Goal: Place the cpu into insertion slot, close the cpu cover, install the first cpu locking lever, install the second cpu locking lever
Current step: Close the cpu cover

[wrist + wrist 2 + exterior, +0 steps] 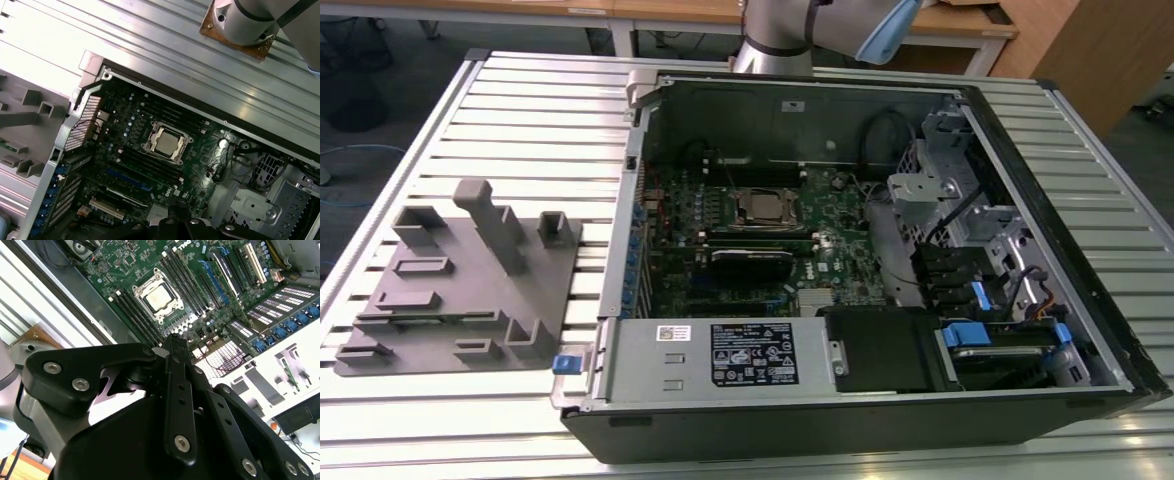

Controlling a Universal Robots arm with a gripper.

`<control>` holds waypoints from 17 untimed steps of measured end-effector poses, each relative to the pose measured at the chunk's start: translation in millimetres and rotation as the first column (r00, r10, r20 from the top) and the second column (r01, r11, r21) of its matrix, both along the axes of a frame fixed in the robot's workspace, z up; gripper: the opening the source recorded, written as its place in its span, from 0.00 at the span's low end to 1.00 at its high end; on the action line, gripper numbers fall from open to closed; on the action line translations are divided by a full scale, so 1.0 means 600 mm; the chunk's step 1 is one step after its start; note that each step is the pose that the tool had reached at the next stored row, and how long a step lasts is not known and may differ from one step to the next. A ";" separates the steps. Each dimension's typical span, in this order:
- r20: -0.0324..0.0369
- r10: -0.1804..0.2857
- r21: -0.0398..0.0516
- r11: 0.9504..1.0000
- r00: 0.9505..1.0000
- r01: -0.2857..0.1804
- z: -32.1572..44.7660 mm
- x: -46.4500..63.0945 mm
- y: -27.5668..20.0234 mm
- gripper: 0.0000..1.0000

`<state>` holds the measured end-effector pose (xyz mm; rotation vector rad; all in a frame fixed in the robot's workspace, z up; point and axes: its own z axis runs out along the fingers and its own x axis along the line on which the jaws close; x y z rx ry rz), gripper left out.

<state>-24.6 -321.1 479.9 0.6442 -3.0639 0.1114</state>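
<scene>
Tabletop point(400, 420) of metal slats carries two things in the exterior view: one grey plastic holder point(460, 285) on the exterior view's left and one open computer case point(854, 425) to its right. Inside the case lies one green circuit board point(841, 215), and near its middle sits the insertion slot point(742, 214). One cpu point(157, 299) rests in that slot with its silver face up. One cpu cover point(151, 134) lies flat around it, and the face shows through the window. In the second wrist view the gripper point(172, 340) hangs above the board, well apart from the slot. Its fingers point(175, 370) are drawn together with nothing between them. The arm's base point(771, 45) stands behind the case in the exterior view.
</scene>
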 end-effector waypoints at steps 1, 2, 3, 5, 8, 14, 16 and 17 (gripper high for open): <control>0.000 0.000 0.000 1.000 1.000 0.000 0.000 0.000 0.0000 0.10; 0.000 0.000 0.000 1.000 1.000 0.000 -0.001 0.000 0.0000 0.10; 0.000 0.000 0.000 1.000 1.000 0.000 -0.001 0.000 0.0000 0.10; 0.000 0.000 0.000 1.000 1.000 0.000 -0.002 0.000 0.0000 0.10; 0.000 0.000 0.000 1.000 1.000 0.000 -0.004 0.000 0.0000 0.10; 0.000 0.000 0.000 1.000 1.000 0.000 -0.007 0.000 0.0000 0.10; 0.000 0.000 0.000 1.000 1.000 0.000 -0.009 0.000 0.0000 0.10; 0.000 0.000 0.000 1.000 1.000 0.000 -0.010 0.000 0.0000 0.10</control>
